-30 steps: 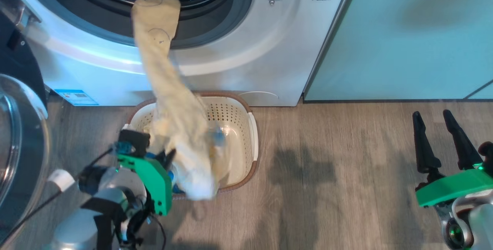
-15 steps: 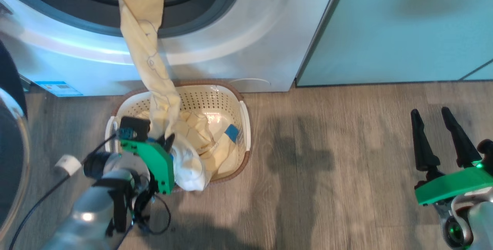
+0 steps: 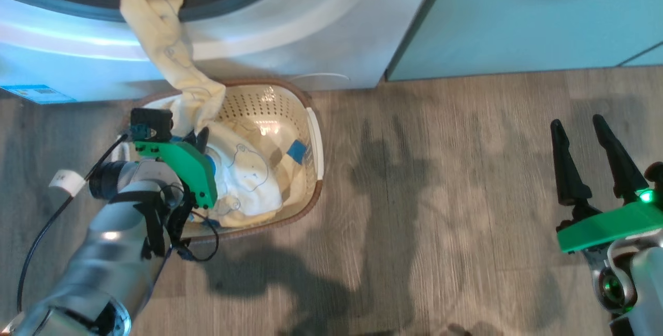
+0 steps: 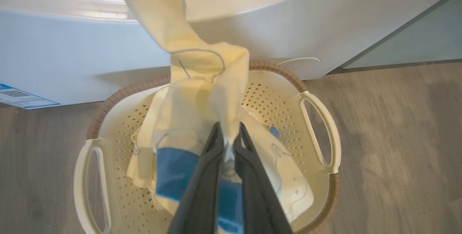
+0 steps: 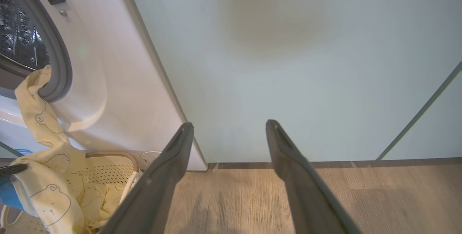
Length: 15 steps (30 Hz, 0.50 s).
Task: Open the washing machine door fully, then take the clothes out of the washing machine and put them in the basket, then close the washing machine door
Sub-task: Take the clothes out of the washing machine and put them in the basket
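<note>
White front-loading washing machine [image 3: 311, 20] fills the top of the head view, pale green cabinet [image 3: 518, 15] to its right, wood-look floor [image 3: 440, 180] below. Cream perforated basket [image 3: 314, 134] sits on the floor just in front of the machine, under the drum mouth. Clothes [image 3: 248, 170]: pale yellow bear-print garment, bulk already piled in the basket, blue trim patch [image 3: 296, 150] lying inside. One long strip of it runs up from the basket, and its upper end is draped over the grey drum-mouth rim [image 5: 63, 68], not yet free. Left pincer [image 4: 229, 127] is clamped on the cloth over the basket, its fingers pinching a fold. Right pincer [image 3: 576, 121] is spread wide and empty, well apart to the right above bare floor. Judgement: the step is drawing the garment clear of the drum. To do it well, hold the pinch and pull down and away from the machine until the tail slides off the rim. Release only when the tail is over the basket. Risk: letting go early leaves the strip hanging from the drum, or trailing over the brown rim onto the floor. Whether more clothes lie in the drum cannot be told.
</note>
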{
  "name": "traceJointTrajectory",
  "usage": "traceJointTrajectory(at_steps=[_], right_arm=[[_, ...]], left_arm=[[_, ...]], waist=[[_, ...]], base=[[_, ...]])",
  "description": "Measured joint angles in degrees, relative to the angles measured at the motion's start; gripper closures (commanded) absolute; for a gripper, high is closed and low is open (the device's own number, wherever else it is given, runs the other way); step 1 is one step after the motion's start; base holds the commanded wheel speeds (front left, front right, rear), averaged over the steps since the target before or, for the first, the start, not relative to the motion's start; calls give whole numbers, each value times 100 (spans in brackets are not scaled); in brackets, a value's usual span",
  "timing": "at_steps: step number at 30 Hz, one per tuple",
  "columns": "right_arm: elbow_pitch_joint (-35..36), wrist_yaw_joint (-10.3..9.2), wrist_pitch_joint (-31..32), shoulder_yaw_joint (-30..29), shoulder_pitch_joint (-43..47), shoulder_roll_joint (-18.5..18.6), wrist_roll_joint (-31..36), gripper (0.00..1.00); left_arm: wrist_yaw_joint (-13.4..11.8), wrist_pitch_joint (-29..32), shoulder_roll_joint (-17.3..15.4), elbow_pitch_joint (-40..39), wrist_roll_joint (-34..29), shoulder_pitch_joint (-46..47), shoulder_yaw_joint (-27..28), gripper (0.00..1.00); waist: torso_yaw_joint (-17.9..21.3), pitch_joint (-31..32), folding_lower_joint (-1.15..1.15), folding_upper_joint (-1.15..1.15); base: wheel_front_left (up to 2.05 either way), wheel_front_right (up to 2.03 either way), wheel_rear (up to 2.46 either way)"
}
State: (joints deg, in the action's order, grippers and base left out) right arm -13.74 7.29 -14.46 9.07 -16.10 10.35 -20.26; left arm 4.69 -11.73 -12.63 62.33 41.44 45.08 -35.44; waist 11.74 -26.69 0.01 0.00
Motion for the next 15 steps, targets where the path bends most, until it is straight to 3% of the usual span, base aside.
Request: traceJointTrajectory(at_steps=[8, 15], right_arm=[[46, 0, 0, 23, -324, -26, -13, 0], [60, 0, 0, 52, -346, -104, -26, 0]], left_arm=[[122, -69, 111, 853, -9, 323, -45, 100], [177, 200, 105, 1078, -62, 333, -214, 100]], waist=[[186, -444, 0, 0], [367, -705, -1, 0]], base=[[0, 0, 0], [0, 0, 0]])
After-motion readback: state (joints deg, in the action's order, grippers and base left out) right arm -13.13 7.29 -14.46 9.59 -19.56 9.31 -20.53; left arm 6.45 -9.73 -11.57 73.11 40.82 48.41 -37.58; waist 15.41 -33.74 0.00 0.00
